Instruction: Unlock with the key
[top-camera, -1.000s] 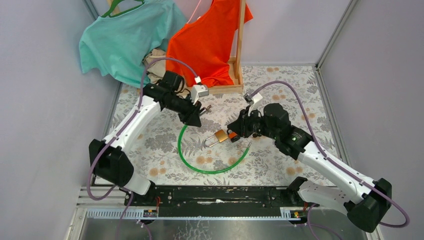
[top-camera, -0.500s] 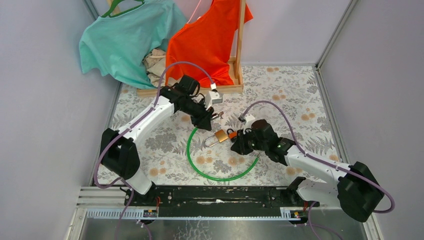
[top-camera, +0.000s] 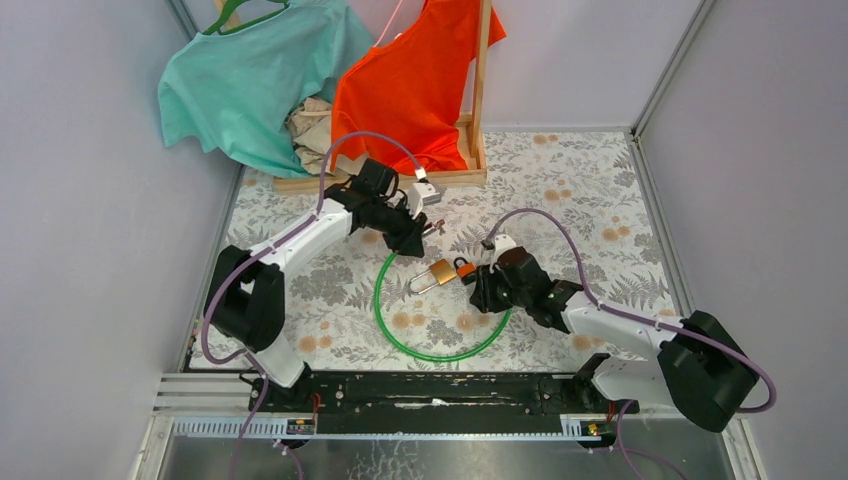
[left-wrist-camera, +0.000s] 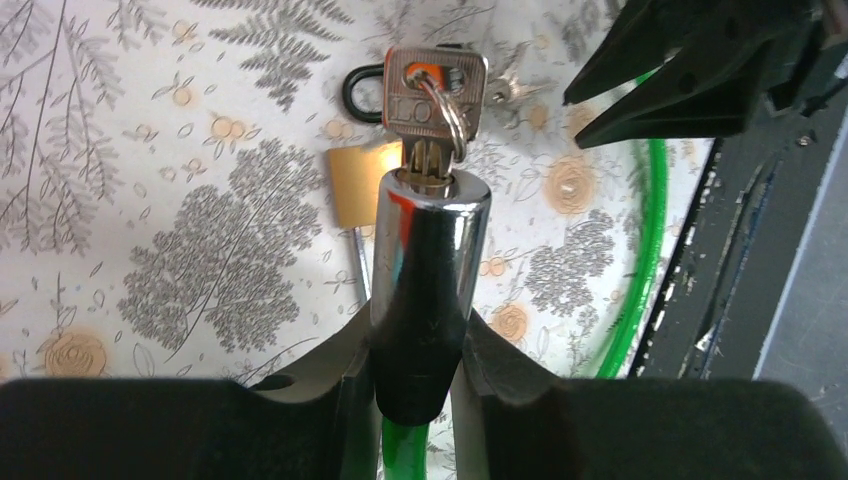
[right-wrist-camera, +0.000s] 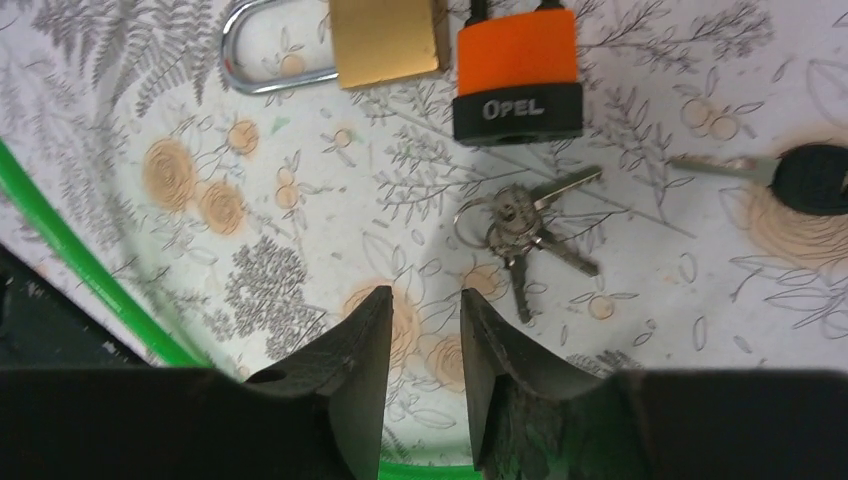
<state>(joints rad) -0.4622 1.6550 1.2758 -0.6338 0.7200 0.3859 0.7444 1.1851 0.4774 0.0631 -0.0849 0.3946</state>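
**Item 1.** Left gripper (left-wrist-camera: 420, 335): jaws were clamped on chrome lock barrel (left-wrist-camera: 428, 270), which stuck out past fingertips toward 12 o'clock in left wrist view. Key (left-wrist-camera: 436, 85) sat in barrel's end, w/ split ring through its head. In top view this set was held at approx. 11 o'clock of brass padlock (top-camera: 440, 272).

**Item 2.** Green cable (top-camera: 440, 350): ran from barrel's near end and lay in a loop on flowered cloth (top-camera: 560, 180).

**Item 3.** Right gripper (right-wrist-camera: 425, 320): jaws were a little apart, nothing betw. them, low over cloth. In top view it sat at 5 o'clock of orange padlock (right-wrist-camera: 518, 75).

**Item 4.** Brass padlock lay flat w/ shackle pointing to 9 o'clock. Orange padlock was just beside it at 3 o'clock.

**Item 5.** Bunch of keys (right-wrist-camera: 520, 225): lay on cloth at 6 o'clock of orange padlock in right wrist view. Black-headed key (right-wrist-camera: 805, 178) lay apart at 3 o'clock of the bunch.
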